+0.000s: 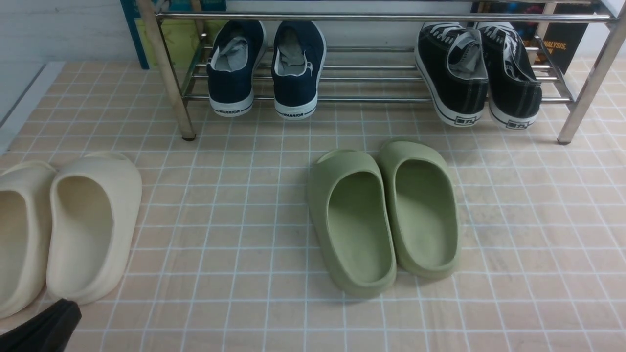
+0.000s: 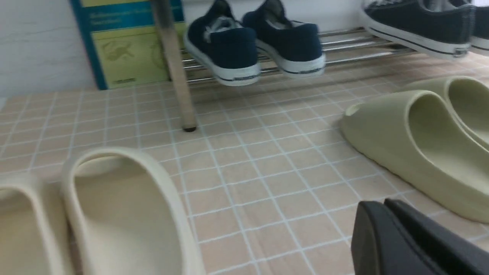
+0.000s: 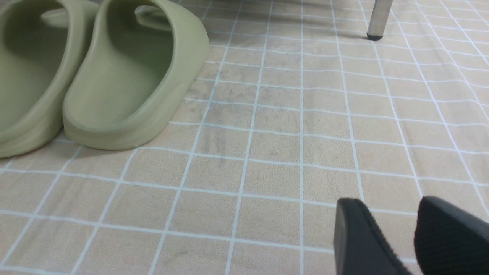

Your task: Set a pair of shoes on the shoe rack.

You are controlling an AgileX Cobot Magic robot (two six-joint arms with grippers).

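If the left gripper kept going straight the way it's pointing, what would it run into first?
Probably the nearer cream slipper, just ahead of the left gripper. Depth is unclear, so it might slide past over bare floor towards the shoe rack.

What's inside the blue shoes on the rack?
Each blue shoe on the rack shows only grey-white lining, crumpled in the left one. Deeper toward the toes is hidden by the uppers.

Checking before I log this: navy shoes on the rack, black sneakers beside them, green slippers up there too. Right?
Not quite. The green slippers sit on the floor in front of the rack, as the front view shows. The navy shoes and black sneakers are on it.
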